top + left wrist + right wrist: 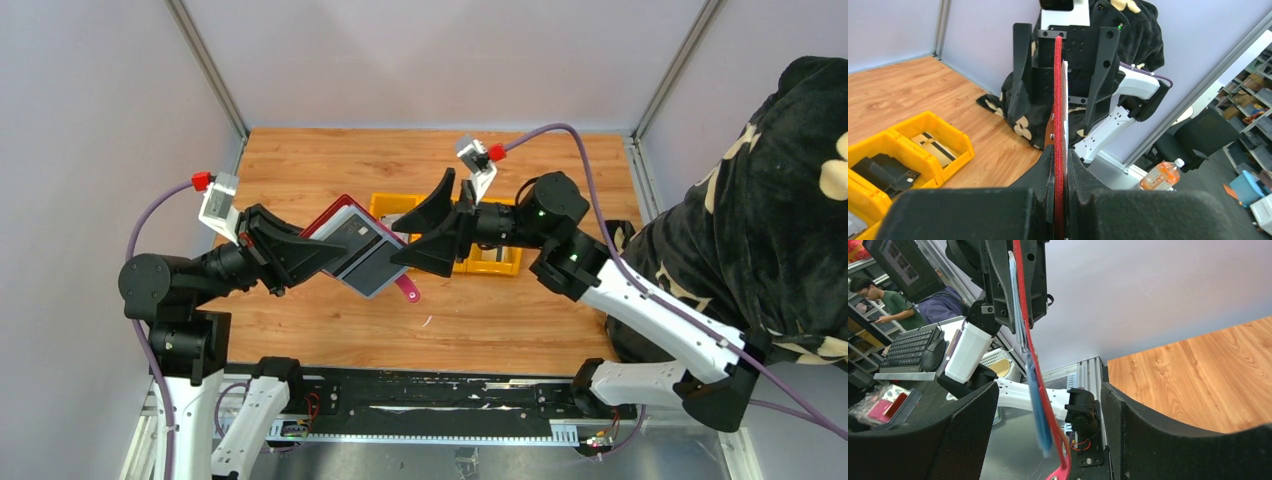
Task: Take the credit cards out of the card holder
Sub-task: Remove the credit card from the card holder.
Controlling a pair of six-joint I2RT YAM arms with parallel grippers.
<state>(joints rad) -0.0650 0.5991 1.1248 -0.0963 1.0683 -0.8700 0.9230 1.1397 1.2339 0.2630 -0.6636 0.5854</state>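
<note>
Wooden table [480,310] — card holder's [362,252] two ends covered.

Out of sight
Both wrist views showed you the card holder [1058,100] edge-on, its contents indistinguishable; overhead, the right gripper [398,245] hid the middle of the yellow bin [393,201].

The two black arms reach inward from left and right. The black two-finger left gripper [330,254] is clamped tight; the black two-finger right gripper [402,242] faces it, fingers spread wide.
</note>
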